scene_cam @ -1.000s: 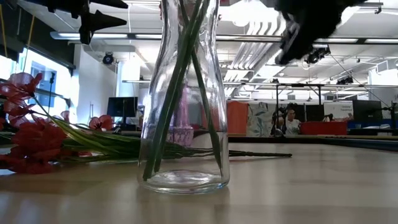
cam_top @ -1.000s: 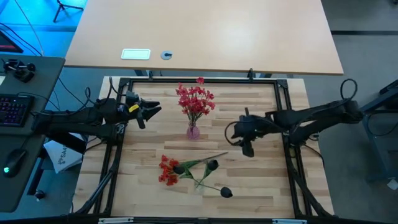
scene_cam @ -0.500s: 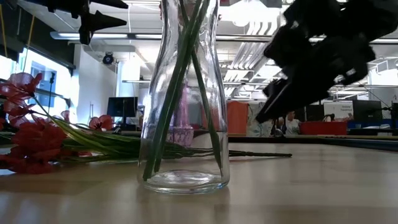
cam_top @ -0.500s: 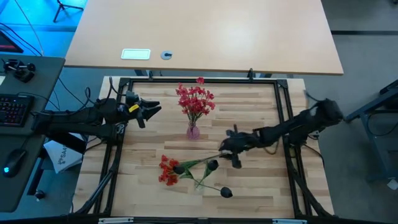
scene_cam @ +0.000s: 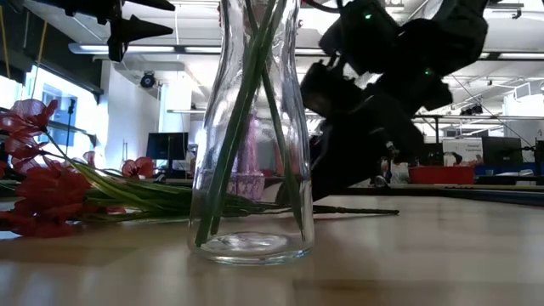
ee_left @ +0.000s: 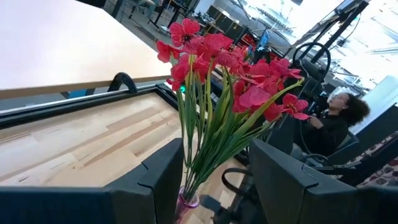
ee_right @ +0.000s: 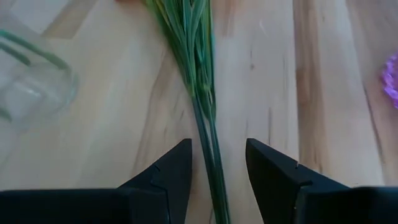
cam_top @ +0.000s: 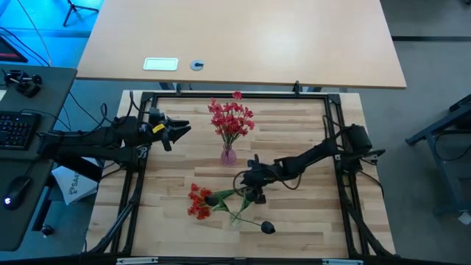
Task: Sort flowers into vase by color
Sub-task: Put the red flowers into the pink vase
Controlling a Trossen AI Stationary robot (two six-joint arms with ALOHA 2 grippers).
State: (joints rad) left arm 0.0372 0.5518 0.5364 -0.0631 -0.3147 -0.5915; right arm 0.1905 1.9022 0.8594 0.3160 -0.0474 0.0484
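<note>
One bunch of red flowers (cam_top: 199, 201) lies on the table, its green stalk (ee_right: 202, 99) running toward the right. My right gripper (ee_right: 217, 149) is open just above this stalk, one finger on each side, not touching it; the high view shows the right gripper (cam_top: 254, 184) near the table's middle. A clear glass vase (scene_cam: 251, 127) holds green stems, and dark blooms (cam_top: 252, 195) lean out of it. More red flowers (cam_top: 230, 118) stand in a small pink vase (cam_top: 228, 155). My left gripper (cam_top: 184, 131) waits open at the left, raised and pointing at that bunch.
A black frame (cam_top: 335, 132) borders the wooden work surface. The clear vase (ee_right: 31, 74) stands close beside the lying stalk, and the pink vase (ee_right: 392, 81) is on its other side. Bare wood lies at the right (cam_top: 309, 213). A person sits in the room beyond.
My right arm has swung from the table's right side toward the middle and come down, so its open gripper now straddles the lying red bunch's stalk. The flowers and vases have not moved.
</note>
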